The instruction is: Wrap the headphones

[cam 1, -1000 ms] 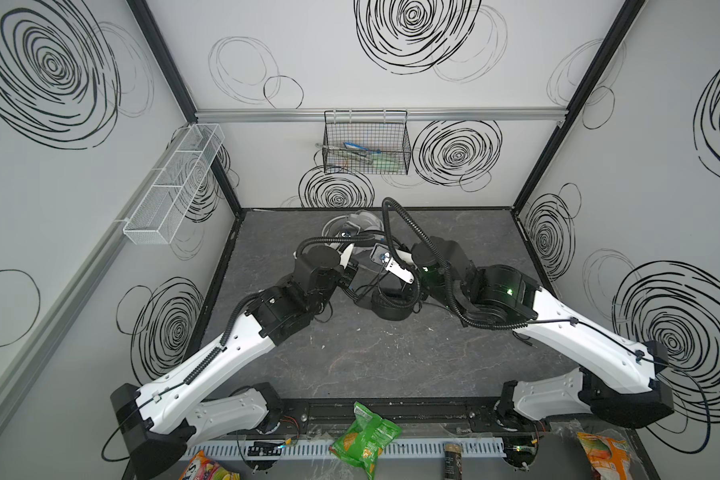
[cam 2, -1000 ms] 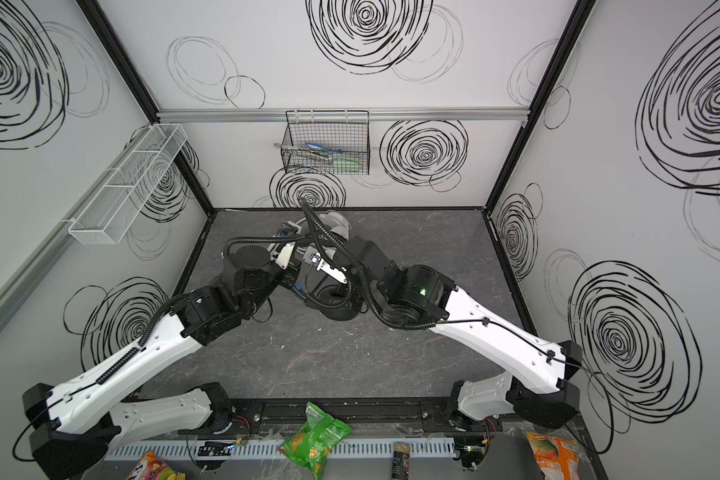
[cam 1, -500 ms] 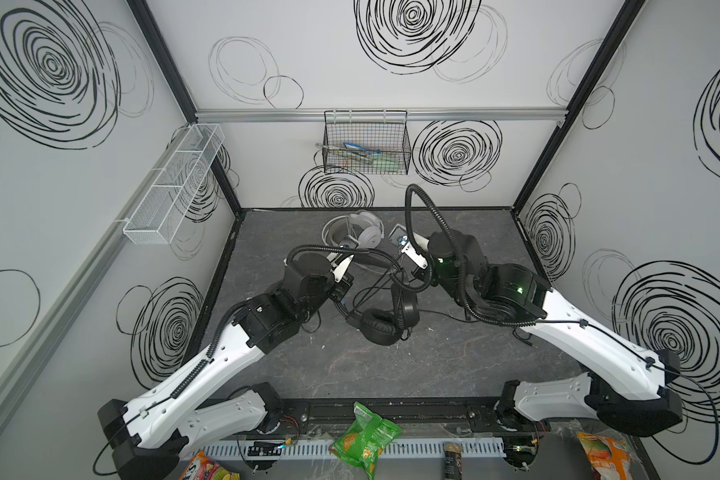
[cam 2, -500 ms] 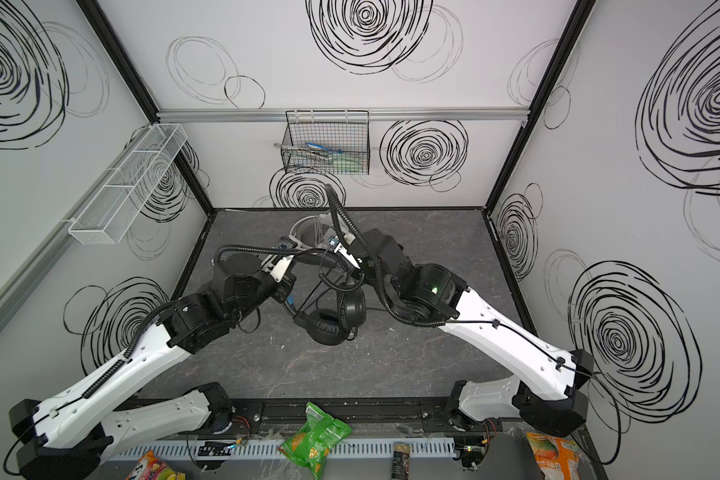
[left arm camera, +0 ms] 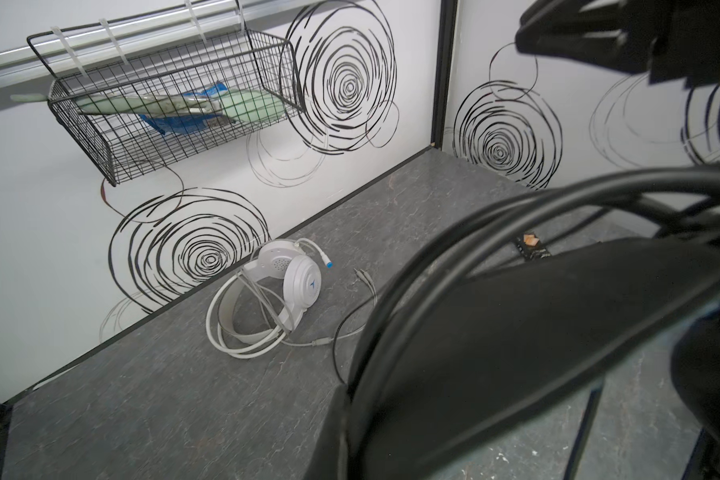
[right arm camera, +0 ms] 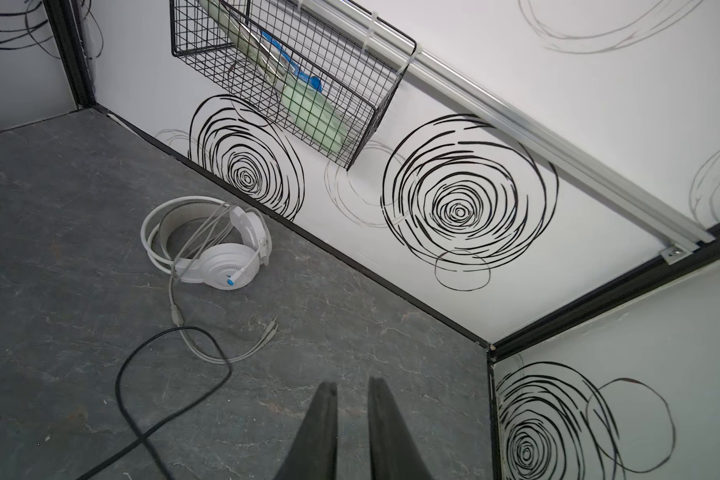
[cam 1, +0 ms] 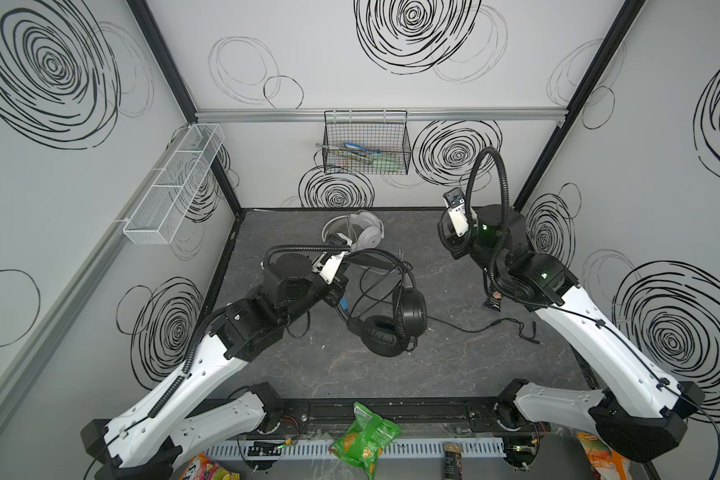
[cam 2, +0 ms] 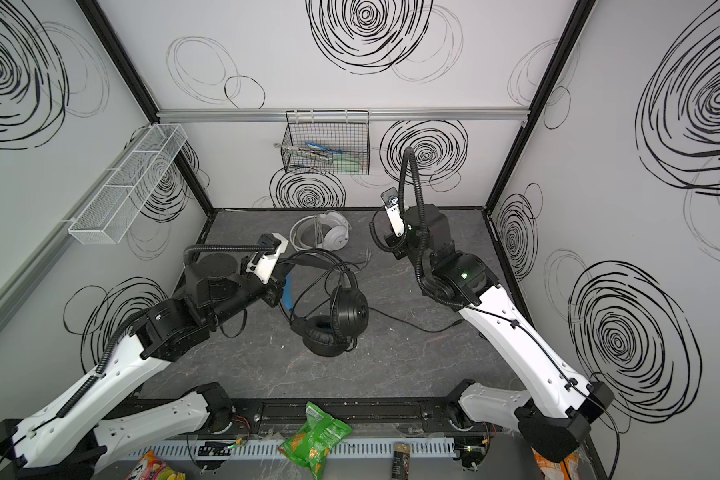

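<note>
Top views, read with both wrist views. The black headset (cam 1: 410, 309) hangs in the air over the middle of the bench (cam 1: 433, 374), ear cups down. Its headband rises toward the left pincer (cam 1: 341, 291), which is clamped shut on the band. Several turns of black cable (cam 1: 373, 286) already hang around the band, as the left wrist view shows close up. The unwound tail (cam 1: 466, 330) trails along the bench from the ear cups toward the right arm's side and ends in a plug near that arm.

The right pincer (right arm camera: 352, 428) hangs raised near the back right corner. Its fingers are parted by a narrow gap and hold nothing. From it, the tail lies lower down and toward the front edge, with its long axis running roughly across the bench. The right arm is the nearer one, so taking up the tail would likely fall to it while the left keeps the band steady.

The white headset (right arm camera: 221, 253) rests by the back wall, apart from both pincers. Its white cable (right arm camera: 154, 232) is coiled around it, and a short plug end lies loose on the bench.
</note>
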Tool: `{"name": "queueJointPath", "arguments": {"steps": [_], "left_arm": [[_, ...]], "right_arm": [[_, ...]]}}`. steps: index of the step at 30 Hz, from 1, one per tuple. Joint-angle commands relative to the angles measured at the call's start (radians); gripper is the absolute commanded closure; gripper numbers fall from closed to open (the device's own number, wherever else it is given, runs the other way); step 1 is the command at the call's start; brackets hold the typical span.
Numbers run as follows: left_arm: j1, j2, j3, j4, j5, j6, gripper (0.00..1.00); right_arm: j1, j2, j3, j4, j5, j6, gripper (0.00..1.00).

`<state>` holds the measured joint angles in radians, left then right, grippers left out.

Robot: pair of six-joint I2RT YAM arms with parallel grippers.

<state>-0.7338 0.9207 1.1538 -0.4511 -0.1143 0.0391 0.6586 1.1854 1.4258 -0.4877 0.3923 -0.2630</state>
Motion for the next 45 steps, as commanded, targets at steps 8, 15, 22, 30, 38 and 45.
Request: {"name": "queueJointPath", "arguments": {"steps": [8,15,22,30,38,45], "left_arm": [[0.004,0.019,0.193,0.169,0.086,-0.184,1.0],[0.005,0.096,0.368,0.121,0.089,-0.283,1.0],[0.005,0.135,0.446,0.139,0.094,-0.369,1.0],[0.007,0.192,0.515,0.125,0.068,-0.408,1.0],[0.013,0.239,0.57,0.138,0.07,-0.448,1.0],[0.017,0.254,0.566,0.16,0.08,-0.462,1.0]], "right_arm": [[-0.073,-0.137,-0.205,0.321,-0.323,0.149,0.68],[-0.111,-0.281,-0.369,0.445,-0.466,0.226,0.39],[-0.122,-0.36,-0.507,0.488,-0.673,0.311,0.17],[-0.122,-0.286,-0.609,0.679,-0.883,0.429,0.12],[-0.119,-0.198,-0.651,0.797,-0.963,0.469,0.11],[-0.119,-0.105,-0.659,0.861,-0.842,0.476,0.1]]}}
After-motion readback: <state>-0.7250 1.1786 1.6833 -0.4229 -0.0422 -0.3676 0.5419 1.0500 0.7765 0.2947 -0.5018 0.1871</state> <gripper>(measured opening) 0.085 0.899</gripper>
